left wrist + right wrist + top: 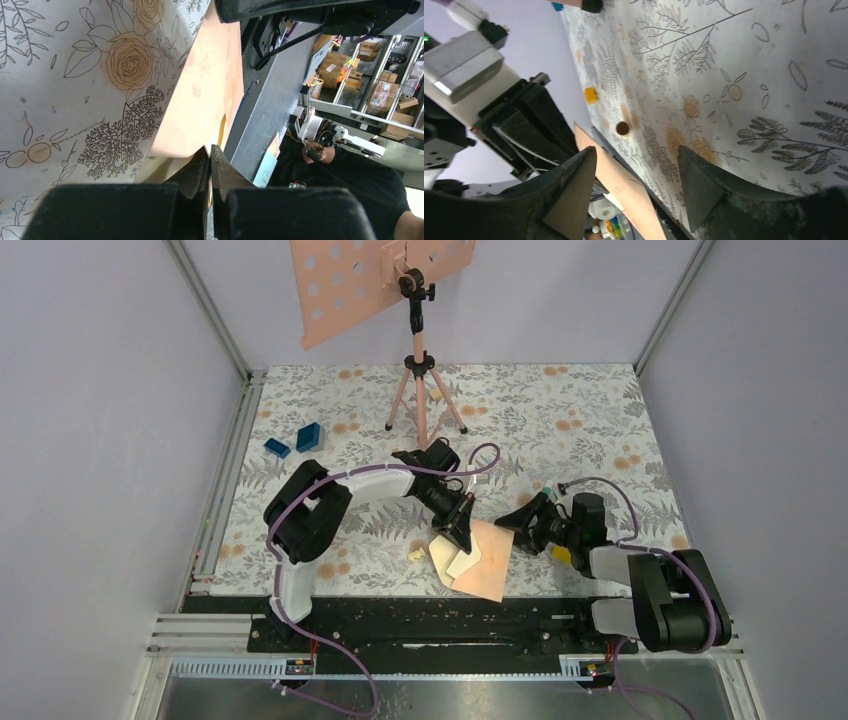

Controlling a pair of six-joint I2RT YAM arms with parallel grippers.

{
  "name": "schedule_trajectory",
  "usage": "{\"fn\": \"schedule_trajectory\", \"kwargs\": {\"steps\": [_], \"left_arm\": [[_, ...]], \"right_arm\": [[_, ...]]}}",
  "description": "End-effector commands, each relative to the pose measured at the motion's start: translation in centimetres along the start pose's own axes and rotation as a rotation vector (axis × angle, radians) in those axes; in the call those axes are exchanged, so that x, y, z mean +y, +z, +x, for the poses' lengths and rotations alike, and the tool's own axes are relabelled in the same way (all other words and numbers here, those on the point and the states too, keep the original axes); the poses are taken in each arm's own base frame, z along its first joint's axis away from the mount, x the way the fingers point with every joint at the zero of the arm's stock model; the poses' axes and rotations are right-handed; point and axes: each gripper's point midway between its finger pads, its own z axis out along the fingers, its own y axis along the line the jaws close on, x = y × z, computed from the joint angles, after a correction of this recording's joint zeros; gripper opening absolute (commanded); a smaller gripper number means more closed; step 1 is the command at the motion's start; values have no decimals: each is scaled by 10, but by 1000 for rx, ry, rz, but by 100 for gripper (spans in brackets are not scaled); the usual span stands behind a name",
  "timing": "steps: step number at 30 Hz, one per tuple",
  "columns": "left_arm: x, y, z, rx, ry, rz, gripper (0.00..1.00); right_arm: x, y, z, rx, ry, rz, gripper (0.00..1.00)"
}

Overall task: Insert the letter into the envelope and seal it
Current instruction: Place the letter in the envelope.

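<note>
Slanting toward envelope (490, 568), left gripper (462, 538)

Setting: robotics lab test cell. Evidence: plain grey panel walls (100, 440) on aluminium framing (215, 315); floral-print worktop (560, 420); tripod stand (422, 390); cardboard boxes (382, 95) on shelving beyond the cell.

We see the envelope (490, 565) as smooth matt paper. The tabletop (600, 430) has a printed floral cover, and the left claw (210, 159) looks like matt black plastic.
</note>
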Motion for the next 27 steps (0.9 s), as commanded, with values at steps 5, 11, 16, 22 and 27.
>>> {"fn": "schedule_trajectory", "kwargs": {"steps": [5,11,16,22,27], "left_arm": [[-24,-14,-4,-37,87,51,0],[-23,-20,-7,-59,78,52,0],[-27,-21,-11,-69,83,60,0],[-31,-22,-14,-82,86,72,0],[-36,-25,-18,-102,90,80,0]], "right_arm": [[49,-16,-10,-91,-33,-240,63],[44,-21,-6,-103,-48,-221,51],[43,-24,-3,-102,-72,-205,39],[40,-25,-2,-106,-91,-179,33],[36,-26,-6,-135,-83,-159,8]]}}
